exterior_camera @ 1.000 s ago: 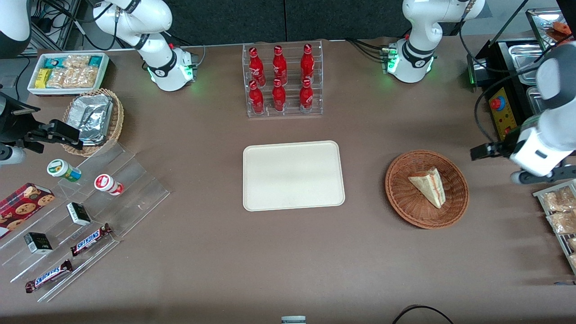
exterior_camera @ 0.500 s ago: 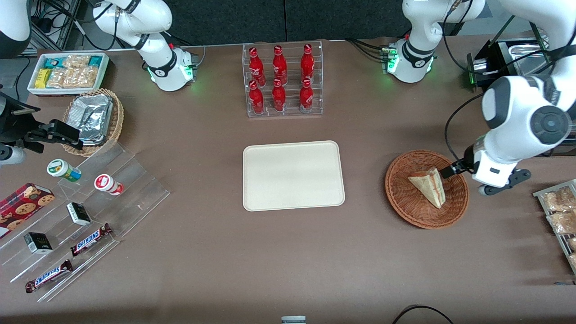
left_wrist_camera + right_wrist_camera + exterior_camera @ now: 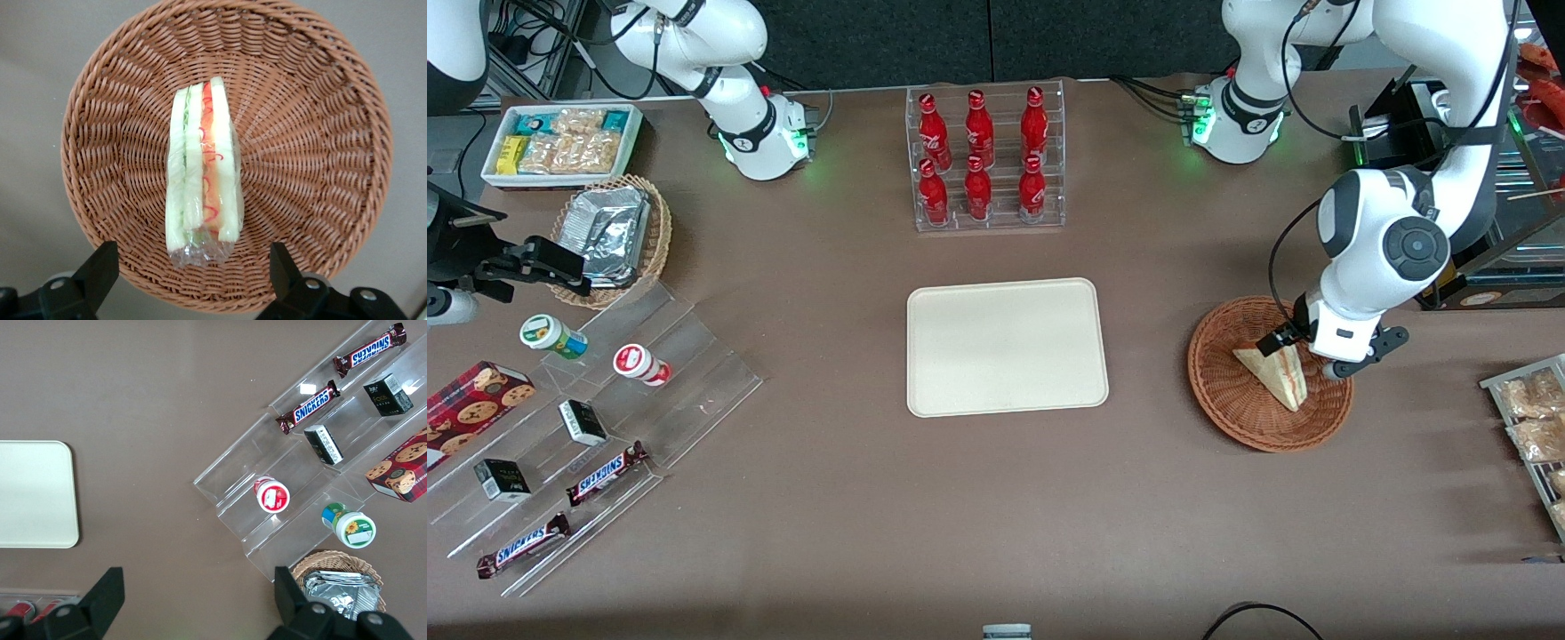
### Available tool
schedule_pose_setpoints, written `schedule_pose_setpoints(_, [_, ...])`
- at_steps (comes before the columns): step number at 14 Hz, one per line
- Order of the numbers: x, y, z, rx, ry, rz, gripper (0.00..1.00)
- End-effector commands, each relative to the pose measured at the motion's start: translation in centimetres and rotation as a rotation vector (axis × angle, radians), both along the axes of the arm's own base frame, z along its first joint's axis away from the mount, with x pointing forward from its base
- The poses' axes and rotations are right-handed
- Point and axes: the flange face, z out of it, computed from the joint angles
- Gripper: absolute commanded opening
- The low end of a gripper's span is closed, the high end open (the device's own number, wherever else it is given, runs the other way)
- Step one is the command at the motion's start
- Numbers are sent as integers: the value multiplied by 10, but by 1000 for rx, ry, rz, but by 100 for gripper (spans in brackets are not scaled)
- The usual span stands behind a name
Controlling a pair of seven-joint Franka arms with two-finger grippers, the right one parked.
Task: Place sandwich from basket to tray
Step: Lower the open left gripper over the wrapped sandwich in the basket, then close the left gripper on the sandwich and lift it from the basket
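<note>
The gripper (image 3: 1303,351) hangs over the basket (image 3: 1227,404), directly above the wide end of the sandwich (image 3: 1282,378). In the front view the gripper covers only the upper edge of the sandwich and part of the basket rim; most of the sandwich remains visible.

In the left wrist view the fingers (image 3: 99,270) are spread apart, released, one on each side of the sandwich (image 3: 202,175), gripping nothing. Their bases are cut off at the frame edge.

The sandwich lies in the basket (image 3: 320,120), wrapped in clear film, with pink-red filling between pale bread layers.

The tray (image 3: 1007,346) sits on the bench (image 3: 996,516) well apart from the basket, toward the parked arm's end.
</note>
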Motion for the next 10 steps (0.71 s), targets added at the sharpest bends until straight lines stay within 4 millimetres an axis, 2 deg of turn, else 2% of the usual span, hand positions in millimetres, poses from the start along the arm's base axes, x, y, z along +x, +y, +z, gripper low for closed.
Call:
schedule_pose_setpoints(1, [2,0,-17,8,-14,19,100])
schedule_pose_setpoints(5, [3,2,-42,11,-7,21,100])
schedule_pose_setpoints(6, [3,2,-46,13,-1,21,97])
schedule_pose_setpoints(7, [3,2,-47,13,1,24,75])
schedule_pose_setpoints(9, [4,4,-50,13,5,28,25])
schedule_pose_setpoints(10, [4,6,-48,13,5,31,8])
